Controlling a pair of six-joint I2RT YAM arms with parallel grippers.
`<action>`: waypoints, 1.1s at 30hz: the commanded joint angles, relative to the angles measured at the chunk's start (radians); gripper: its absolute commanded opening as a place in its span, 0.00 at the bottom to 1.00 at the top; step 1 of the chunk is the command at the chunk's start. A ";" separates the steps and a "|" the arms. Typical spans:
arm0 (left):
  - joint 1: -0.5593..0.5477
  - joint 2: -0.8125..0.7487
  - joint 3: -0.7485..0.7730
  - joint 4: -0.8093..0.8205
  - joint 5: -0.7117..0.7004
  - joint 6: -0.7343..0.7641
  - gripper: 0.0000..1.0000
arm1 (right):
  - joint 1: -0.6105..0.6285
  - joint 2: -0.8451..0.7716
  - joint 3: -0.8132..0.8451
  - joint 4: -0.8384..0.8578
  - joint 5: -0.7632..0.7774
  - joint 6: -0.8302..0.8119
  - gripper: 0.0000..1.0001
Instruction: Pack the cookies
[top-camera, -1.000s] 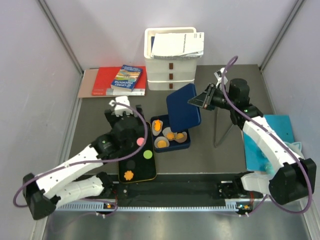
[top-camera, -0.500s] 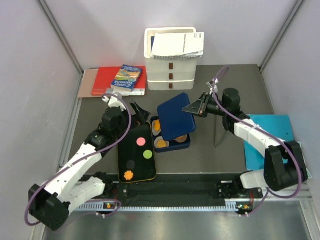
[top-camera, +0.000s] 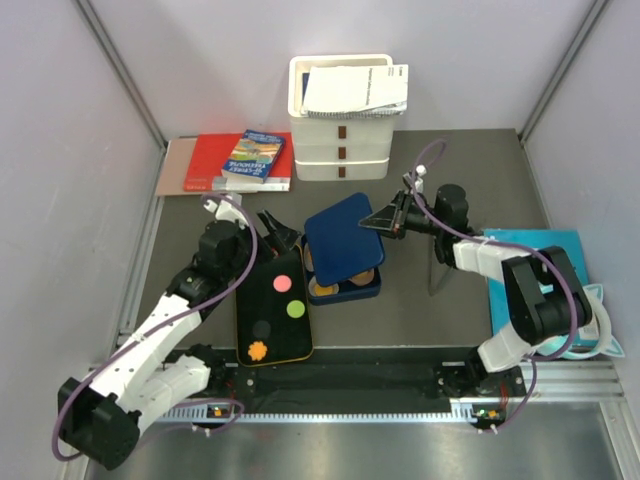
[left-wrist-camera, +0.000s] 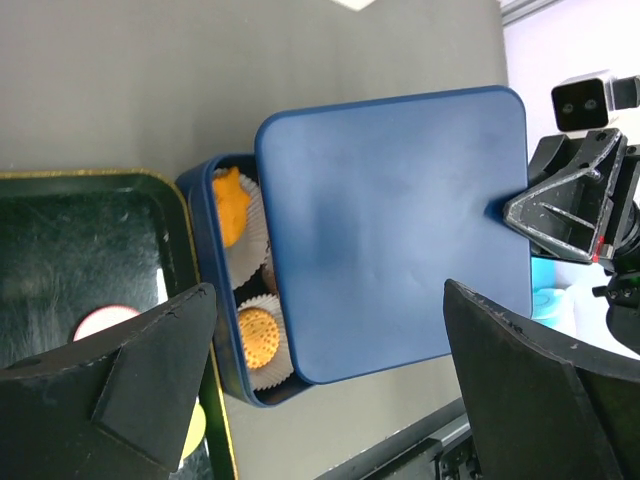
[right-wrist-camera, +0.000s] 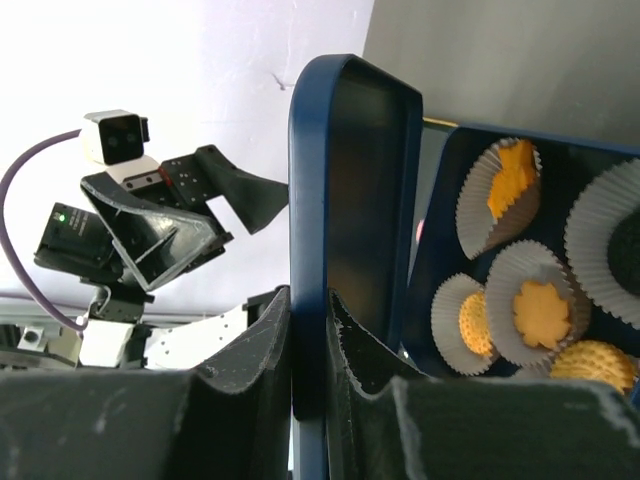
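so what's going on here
The right gripper is shut on the edge of the blue lid, holding it over most of the blue box, which has orange cookies in paper cups. The lid isn't seated yet. The left gripper hovers open by the far end of the black tray, where four loose cookies lie.

Bright, even overhead light, faint soft shadows on the counter; wall blown out in right wrist view.

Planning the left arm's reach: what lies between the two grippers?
The blue lid, pinched by the right gripper, partly over the blue box; the left gripper is open. Top view shows it.
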 joint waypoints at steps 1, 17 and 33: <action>0.008 -0.017 -0.029 0.050 0.021 -0.016 0.99 | -0.018 0.043 -0.027 0.167 -0.033 0.035 0.00; 0.008 0.040 -0.072 0.091 0.035 -0.034 0.94 | -0.029 0.179 -0.121 0.309 -0.028 0.031 0.00; 0.008 0.114 -0.071 0.139 0.052 -0.019 0.77 | -0.049 0.336 -0.216 0.838 -0.008 0.347 0.00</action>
